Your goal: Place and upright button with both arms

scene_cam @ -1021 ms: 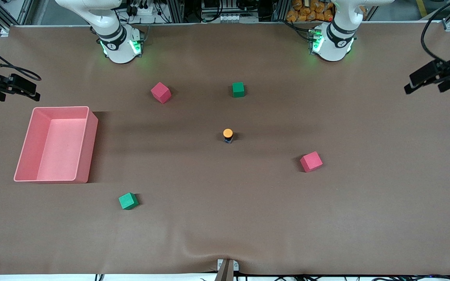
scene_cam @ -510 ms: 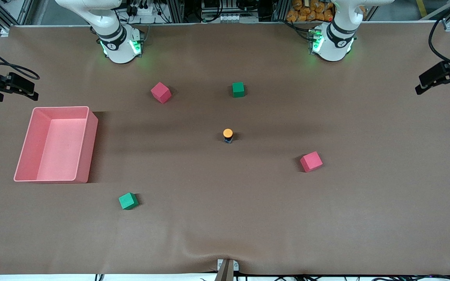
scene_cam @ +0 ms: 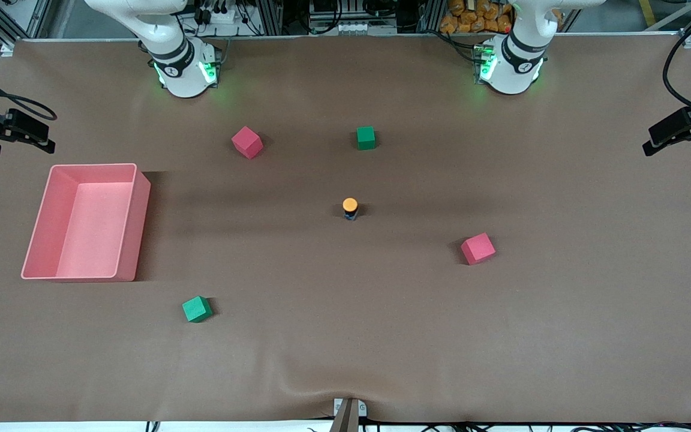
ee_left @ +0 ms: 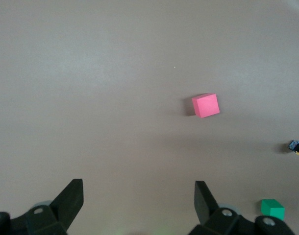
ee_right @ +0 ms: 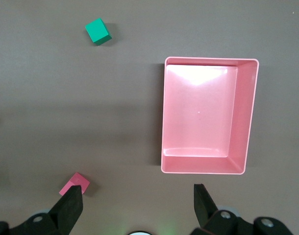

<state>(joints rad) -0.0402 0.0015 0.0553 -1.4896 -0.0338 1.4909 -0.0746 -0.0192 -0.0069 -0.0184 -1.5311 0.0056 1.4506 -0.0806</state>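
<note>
A table [scene_cam: 561,336] covered by a brown, faintly wrinkled mat filled most of the frame. Aluminium framing [scene_cam: 273,15] and tangled cables [scene_cam: 225,13] were seen along the top edge. Orange packets [scene_cam: 471,17] were stacked at upper right.

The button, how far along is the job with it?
The button already stands upright, orange cap up, mid-table between the cubes. Nothing is in hand: the left gripper and right gripper both hang open at the table's ends. Nothing visible looks left to do.
</note>
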